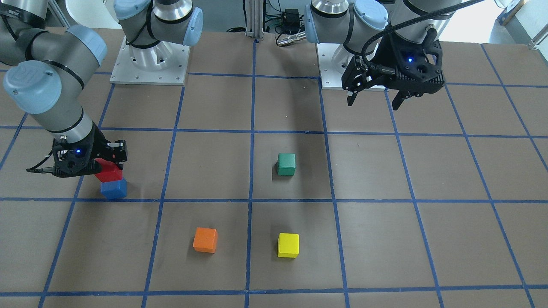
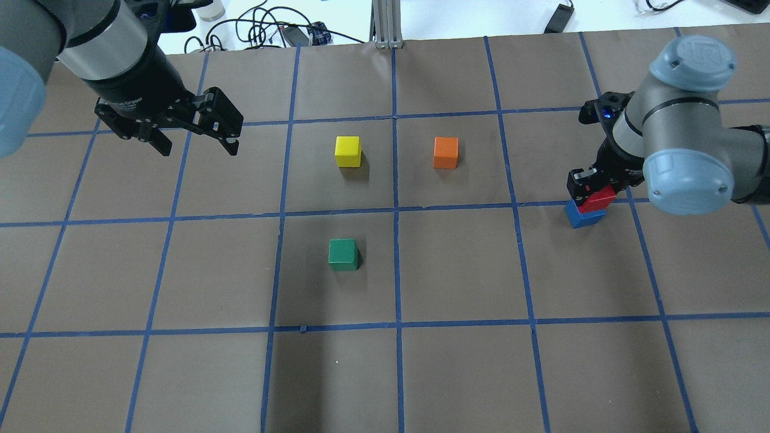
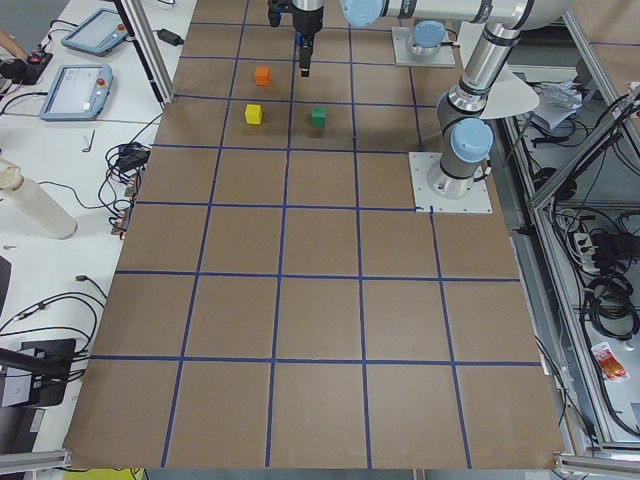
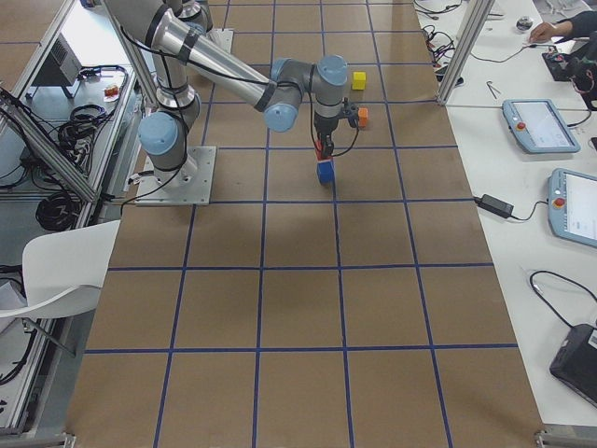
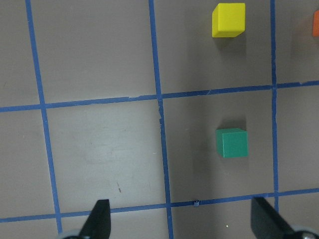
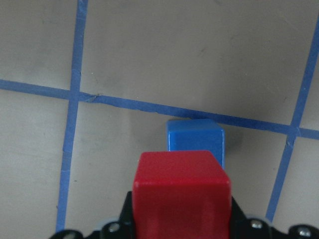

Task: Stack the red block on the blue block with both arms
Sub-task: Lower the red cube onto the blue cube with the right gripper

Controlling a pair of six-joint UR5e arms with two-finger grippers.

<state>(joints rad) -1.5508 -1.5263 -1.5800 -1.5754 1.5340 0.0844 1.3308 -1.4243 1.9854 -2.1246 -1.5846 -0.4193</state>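
Claw of right arm (image 1: 109,166) clamps red block (image 1: 109,174) — over blue block (image 1: 114,189).

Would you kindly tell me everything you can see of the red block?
The red block is a small, matte, plain red cube with clean edges. It is clamped by its sides in the right gripper, roughly level, directly over the blue block and turned slightly against it. Its underside is still a little above the blue top. Nothing else touches it.
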